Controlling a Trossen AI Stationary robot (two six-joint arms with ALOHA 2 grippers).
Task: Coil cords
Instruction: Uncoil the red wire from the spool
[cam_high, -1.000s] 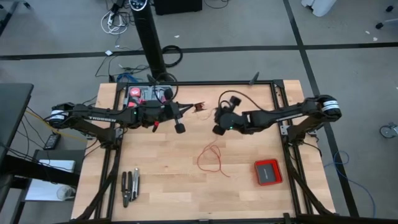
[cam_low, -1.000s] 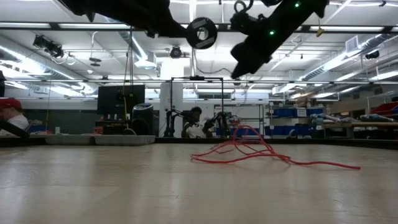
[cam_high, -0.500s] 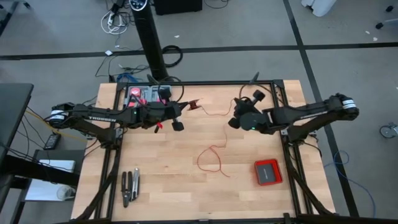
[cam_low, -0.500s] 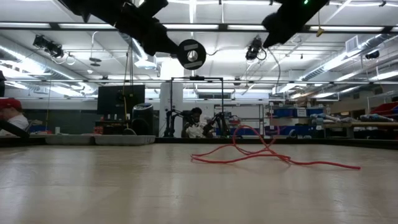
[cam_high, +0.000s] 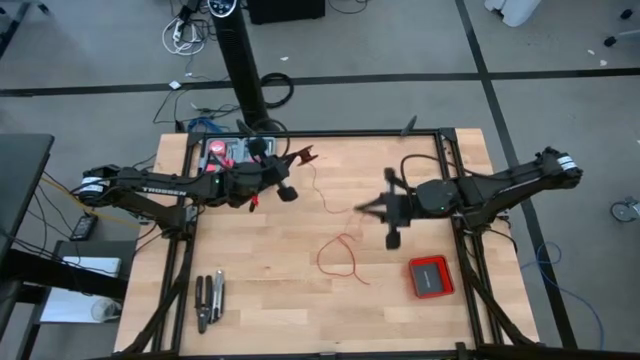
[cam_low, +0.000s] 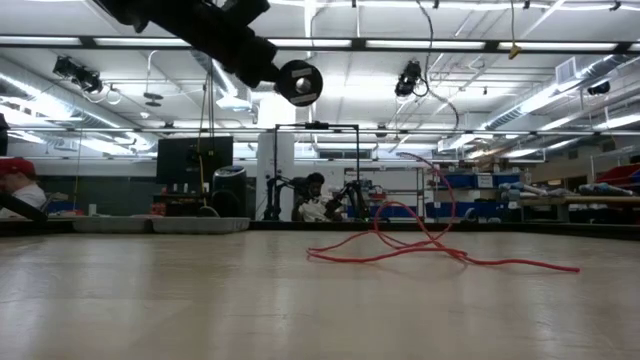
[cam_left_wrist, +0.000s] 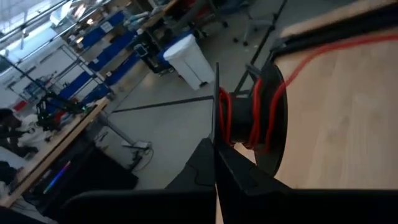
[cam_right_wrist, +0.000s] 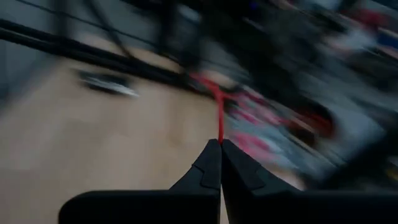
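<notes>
On the near part of the wooden surface (cam_high: 260, 300), a set of pliers (cam_high: 209, 300) is being left lying by the left edge, and a flat red box (cam_high: 431, 276) is sitting toward the right edge. Between them, a loose loop of the thin red wire (cam_high: 338, 256) is lying on the boards; in the low view its squiggles (cam_low: 400, 246) are being seen resting flat, with one strand being lifted up and away from the pile.

Above the middle of the surface, on the right side, the right gripper (cam_high: 372, 208) is being held with its fingers pressed together, and the red wire (cam_right_wrist: 219, 115) is being pinched between the tips, as the right wrist view shows.

Farther back, near the rear edge, the left gripper (cam_high: 296, 160) is being held clear of the surface, its fingers clamped on a small black spool (cam_left_wrist: 261, 118). Several turns of the red wire are being carried around the spool's core, and a strand is running from it across the boards toward the right gripper. In the low view the spool (cam_low: 300, 82) is being seen high above the surface.

Beyond the surface, a person (cam_low: 316, 200) is being seen seated in the room.
</notes>
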